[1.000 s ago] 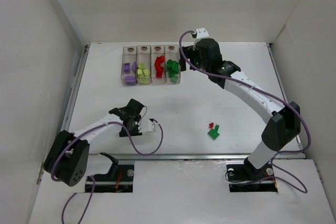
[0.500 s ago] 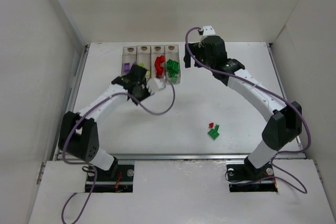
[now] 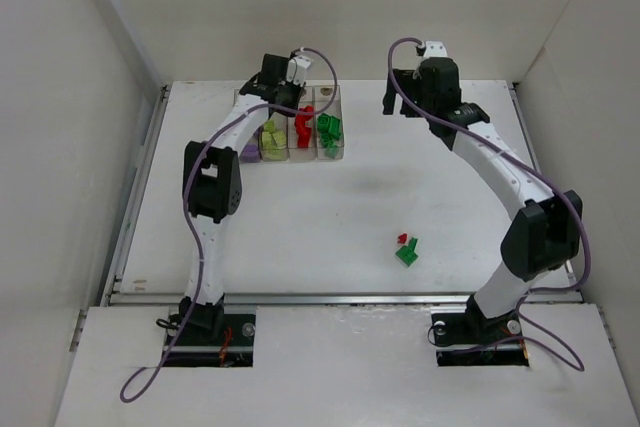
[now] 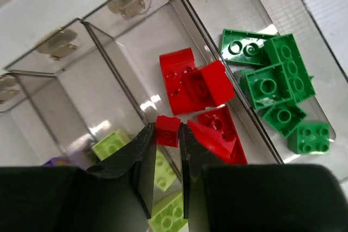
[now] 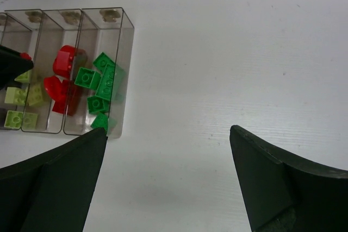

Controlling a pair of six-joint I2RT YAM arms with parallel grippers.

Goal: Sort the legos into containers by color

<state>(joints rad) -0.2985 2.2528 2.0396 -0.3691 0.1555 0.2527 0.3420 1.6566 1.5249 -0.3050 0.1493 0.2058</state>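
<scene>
My left gripper (image 4: 166, 134) is shut on a small red brick (image 4: 167, 130). It hangs over the containers (image 3: 330, 97), above the wall between the yellow-green and red bins. In the left wrist view the bins hold red legos (image 4: 190, 80), green legos (image 4: 269, 85), yellow-green legos (image 4: 111, 144) and a sliver of purple (image 4: 57, 161). My right gripper (image 5: 168, 131) is open and empty above bare table, to the right of the containers (image 5: 128, 25). A loose red lego (image 3: 403, 239) and a loose green lego (image 3: 408, 253) lie on the table at near right.
The table is walled by white panels on the left, back and right. A metal rail (image 3: 340, 297) runs along its near edge. The left arm (image 3: 210, 177) stretches up the left side to the bins.
The left arm swung from the near-left table up to the far end of the containers, its gripper closing on the red brick. The right gripper drew back to the right, away from the bins.
</scene>
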